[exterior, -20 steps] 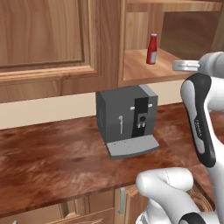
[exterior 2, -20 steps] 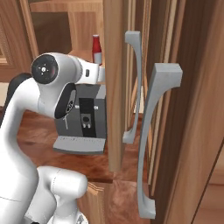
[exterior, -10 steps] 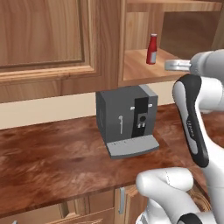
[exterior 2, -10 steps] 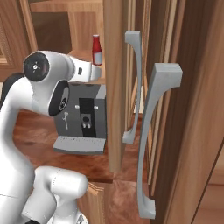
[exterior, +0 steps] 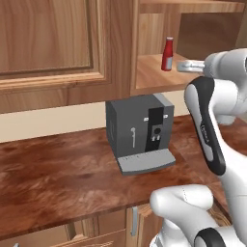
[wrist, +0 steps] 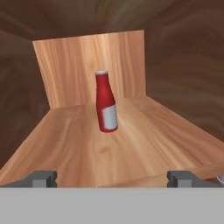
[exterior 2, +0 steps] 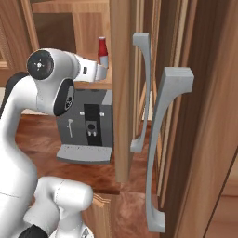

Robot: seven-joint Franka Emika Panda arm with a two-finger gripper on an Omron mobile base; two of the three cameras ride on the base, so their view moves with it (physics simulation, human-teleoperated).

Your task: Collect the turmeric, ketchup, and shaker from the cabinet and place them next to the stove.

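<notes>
Inside cabinet (wrist: 87,65): one ketchup (wrist: 106,102)

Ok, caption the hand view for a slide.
Open gripper faces the upright ketchup on the cabinet shelf.

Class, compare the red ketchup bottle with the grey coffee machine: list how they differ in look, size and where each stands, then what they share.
The ketchup is slim, red and white-capped; the coffee machine is a boxy grey block with a black front panel. The ketchup is far smaller than the coffee machine. The ketchup stands on the cabinet shelf; the coffee machine sits on the counter below. Both stand upright.
</notes>
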